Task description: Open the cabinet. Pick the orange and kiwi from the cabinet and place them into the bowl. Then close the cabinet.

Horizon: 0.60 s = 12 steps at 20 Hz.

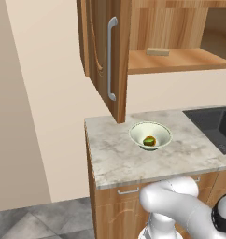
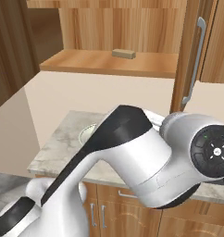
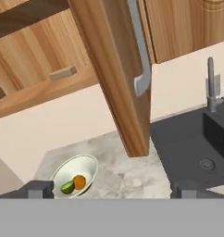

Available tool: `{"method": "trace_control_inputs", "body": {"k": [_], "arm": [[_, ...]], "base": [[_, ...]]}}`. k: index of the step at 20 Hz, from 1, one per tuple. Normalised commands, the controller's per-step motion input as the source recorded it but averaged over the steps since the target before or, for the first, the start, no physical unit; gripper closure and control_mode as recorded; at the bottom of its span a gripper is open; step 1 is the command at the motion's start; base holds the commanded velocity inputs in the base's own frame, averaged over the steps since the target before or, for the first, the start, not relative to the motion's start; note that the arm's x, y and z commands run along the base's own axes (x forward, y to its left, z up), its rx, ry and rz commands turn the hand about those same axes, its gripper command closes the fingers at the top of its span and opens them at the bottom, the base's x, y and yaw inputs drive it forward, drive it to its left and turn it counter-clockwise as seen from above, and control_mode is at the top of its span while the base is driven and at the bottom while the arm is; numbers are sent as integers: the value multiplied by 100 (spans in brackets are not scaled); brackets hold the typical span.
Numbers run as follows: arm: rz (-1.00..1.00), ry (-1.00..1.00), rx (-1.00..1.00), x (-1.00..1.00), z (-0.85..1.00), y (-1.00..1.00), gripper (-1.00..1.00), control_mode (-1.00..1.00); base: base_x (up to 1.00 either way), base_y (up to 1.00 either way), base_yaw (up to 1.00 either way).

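With the orange and the kiwi lying side by side in the bowl, the fruit-moving part of the job looks done and only the closing of the cabinet appears to remain. The gripper hangs empty above the counter, its two tips spread wide apart with nothing between them. Seen along the hand, the bowl sits below and to the left of the tips, on the marble top; the open door stands straight ahead and above, edge-on, its long silver handle on the face turned to the right. Beyond the door's left side the open shelf holds just a small tan block. A dark sink and its tap lie off to the right.

The next move, by this reading, is to bring the hand up against the door's handle side and swing it leftward, back over the opening, pushing on the flat panel or the handle. The other door, seen from the left base camera, also stands open and would need the same.
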Motion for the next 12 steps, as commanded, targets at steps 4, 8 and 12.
{"method": "trace_control_inputs", "body": {"k": [4,8,12], "arm": [[16,-18,3,0,-26,-23,-100,-100],[14,-11,5,6,-36,-29,-100,-100],[16,-10,7,23,-36,-29,-100,-100]], "base": [[0,0,0],[0,0,0],[0,0,0]]}}
